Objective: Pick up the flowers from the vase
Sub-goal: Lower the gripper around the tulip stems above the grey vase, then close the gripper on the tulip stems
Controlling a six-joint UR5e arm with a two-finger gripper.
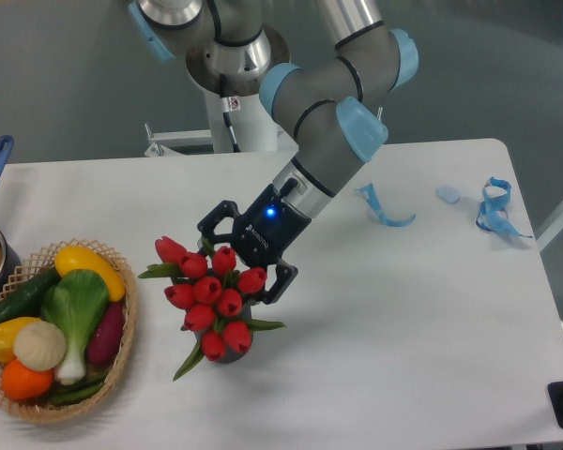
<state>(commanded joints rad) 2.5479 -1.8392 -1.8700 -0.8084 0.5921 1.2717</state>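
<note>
Vase mostly hidden under flowers standing in it. Gripper spread wide behind upper buds, fingertips partly hidden, holding nothing.

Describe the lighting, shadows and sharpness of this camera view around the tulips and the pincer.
Fixed camera view: soft, even light with no harsh glare on the white table; only a faint diffuse shadow beside the vase. The flowers and wicker basket look fairly sharp, the pincer slightly soft. A small blue indicator light glows on its body. The grey background shows a robot base, cables and a metal bracket.
</note>
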